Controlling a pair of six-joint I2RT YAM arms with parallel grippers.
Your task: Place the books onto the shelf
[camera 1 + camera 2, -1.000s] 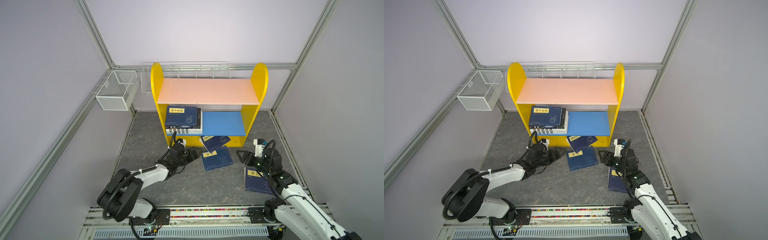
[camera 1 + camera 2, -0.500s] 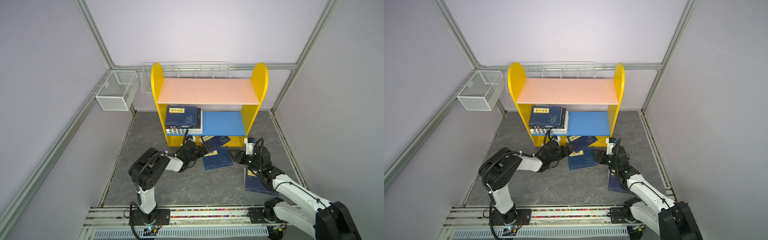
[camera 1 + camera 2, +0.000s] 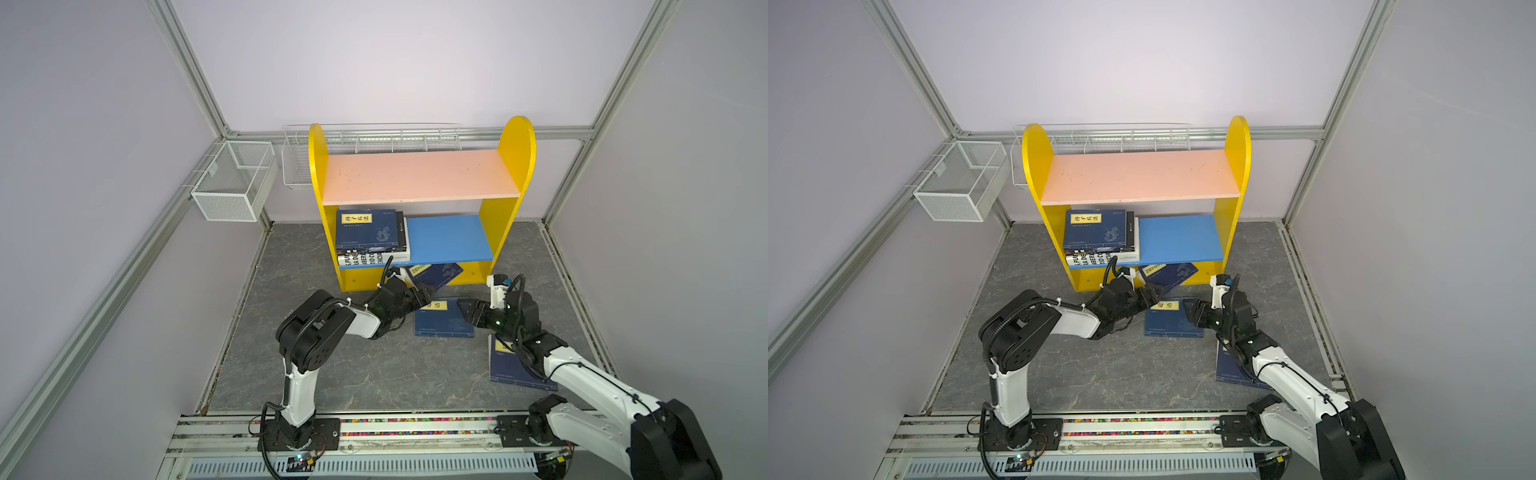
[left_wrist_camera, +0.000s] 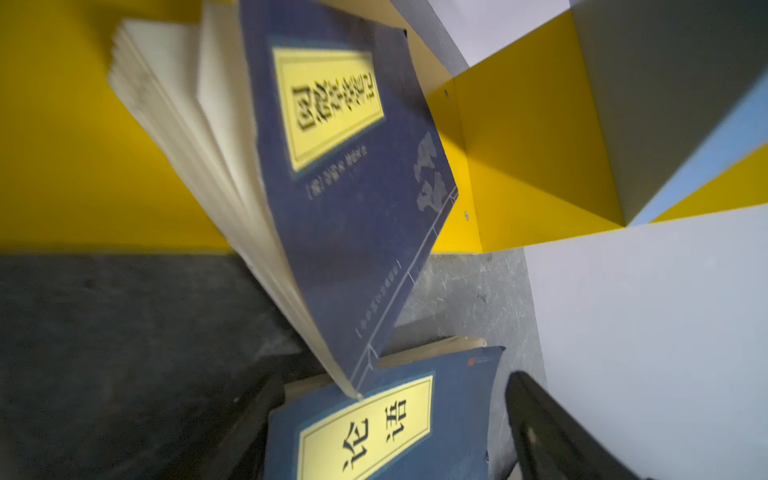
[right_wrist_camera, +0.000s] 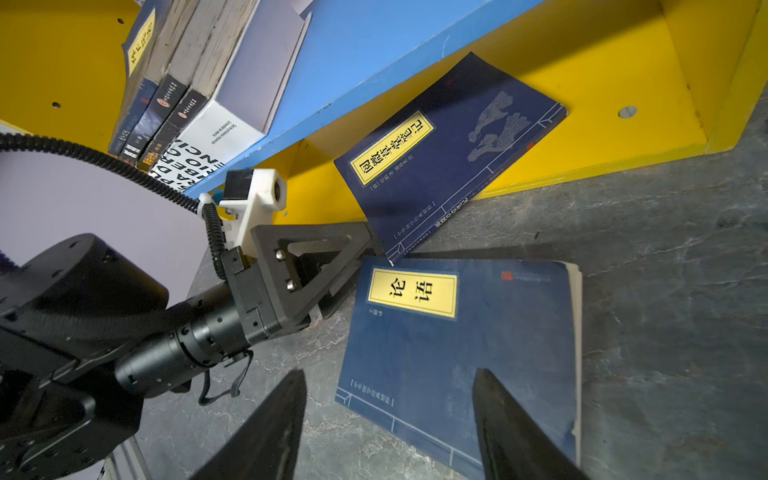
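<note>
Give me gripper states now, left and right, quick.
Left gripper: open, jaws around the flat navy book's end, not clamped.
Right gripper: open, holding nothing.

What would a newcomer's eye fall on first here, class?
The yellow-sided shelf stands at the back, a stack of books on the left end of its blue lower board. Before it, the leaning navy book rests against its base and the flat navy book lies between the left tool and right tool, both open.
</note>
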